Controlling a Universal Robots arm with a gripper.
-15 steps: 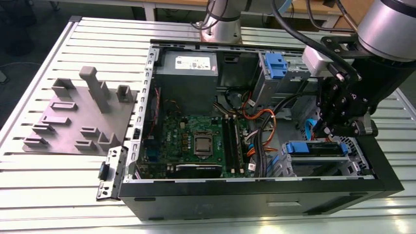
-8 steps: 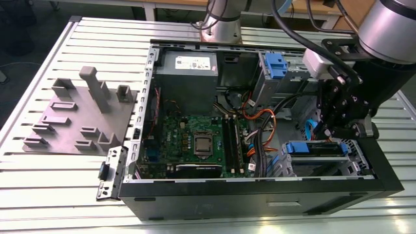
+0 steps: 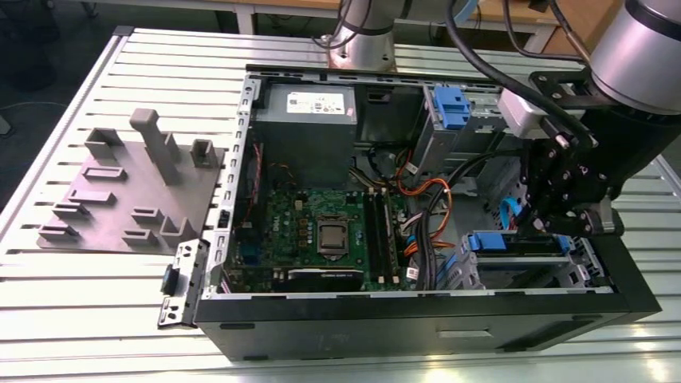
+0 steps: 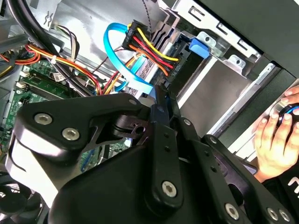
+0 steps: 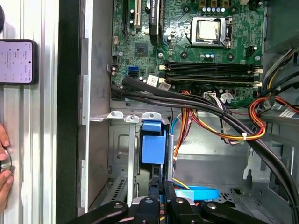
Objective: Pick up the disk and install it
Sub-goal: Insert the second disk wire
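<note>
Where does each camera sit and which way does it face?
Exterior view: above, off the grey arm, looking down into the open black computer case; arm and black gripper show.
Second wrist view: on the arm, facing red-yellow cables past the gripper.
First wrist view: on the arm, facing the green motherboard over the gripper; the exterior view shares that board.

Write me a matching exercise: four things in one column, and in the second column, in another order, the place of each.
1 gripper
2 power supply
3 motherboard
4 grey stand

A on the table, outside the case
B flat in the case, middle
C in the case, corner nearest the arm's base
D in the case, exterior view's right

Pairs: 1-D, 2-C, 3-B, 4-A
</note>
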